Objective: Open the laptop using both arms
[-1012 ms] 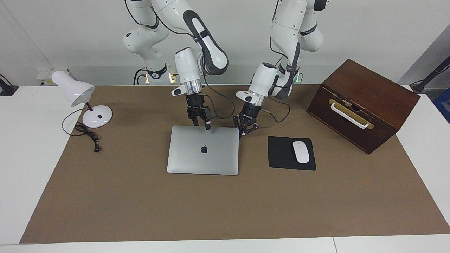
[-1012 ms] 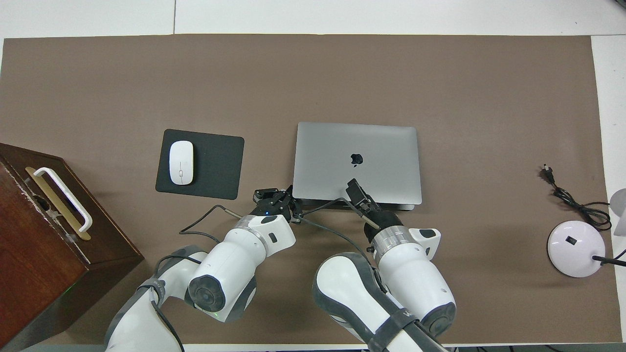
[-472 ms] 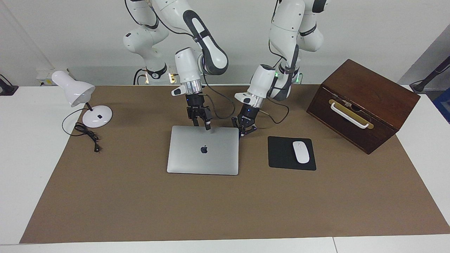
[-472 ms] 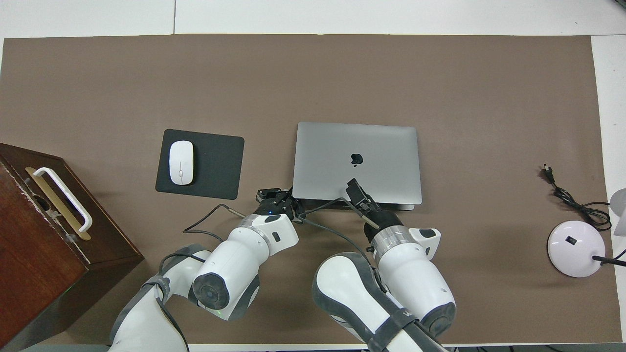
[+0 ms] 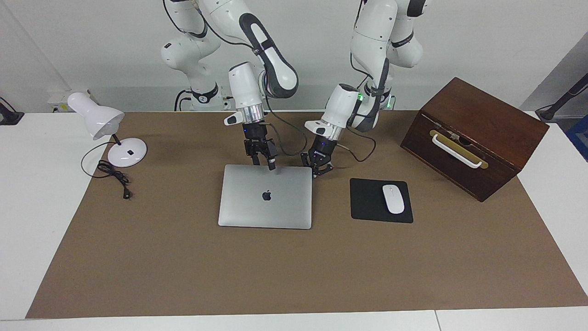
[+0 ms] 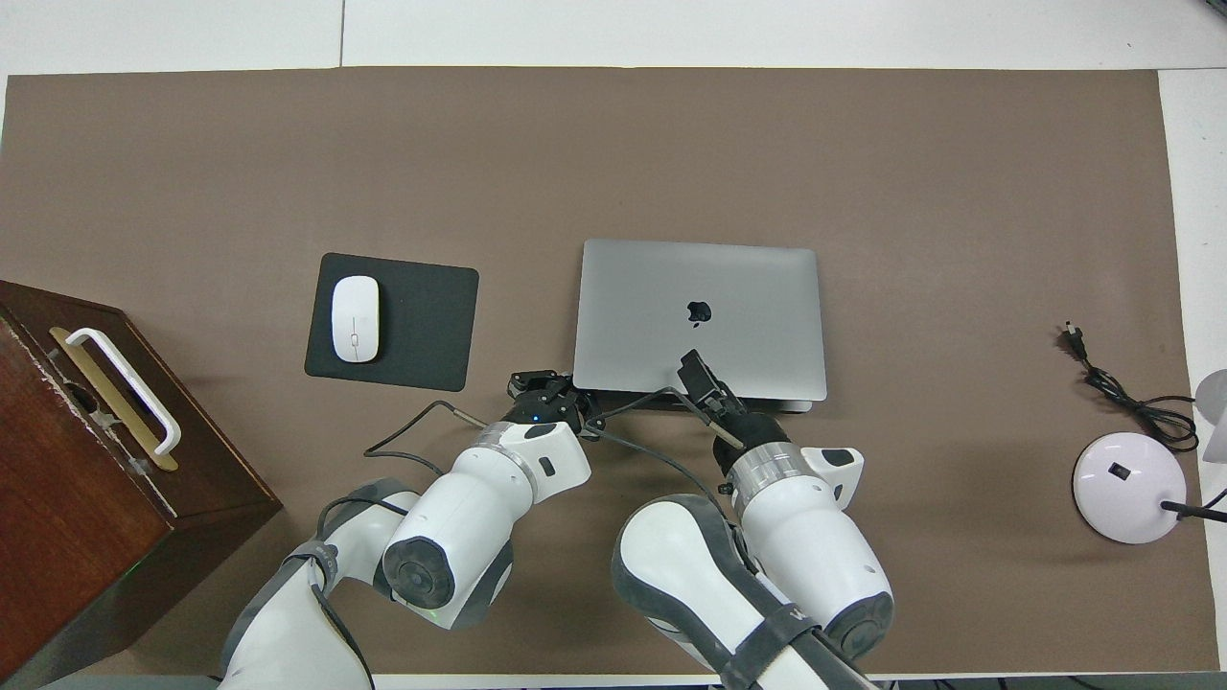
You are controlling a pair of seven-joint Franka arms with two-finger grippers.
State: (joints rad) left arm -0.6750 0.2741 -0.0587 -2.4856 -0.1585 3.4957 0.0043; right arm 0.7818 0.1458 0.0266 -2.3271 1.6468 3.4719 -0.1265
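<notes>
Since a second ago, only the left tool (image 5: 319, 171) has crept along the laptop's (image 5: 265, 196) robot-side edge toward its corner, fingertips together. Closed flat mid-bench, the laptop shows a dark apple logo, long axis across the bench. The right tool (image 5: 265, 164) over that edge is open.

White jointed arms (image 5: 367, 27), dark grey panels, looping black cables, silver wrist rings, black grippers (image 5: 320, 170)

laptop (image 5: 265, 196) mid-surface (image 5: 294, 276), lid down | mouse pad (image 5: 370, 202) beside it toward left arm's end, mouse (image 5: 393, 198) on pad | wooden box (image 5: 473, 135) further that way | lamp (image 5: 110, 133) at right arm's end
</notes>
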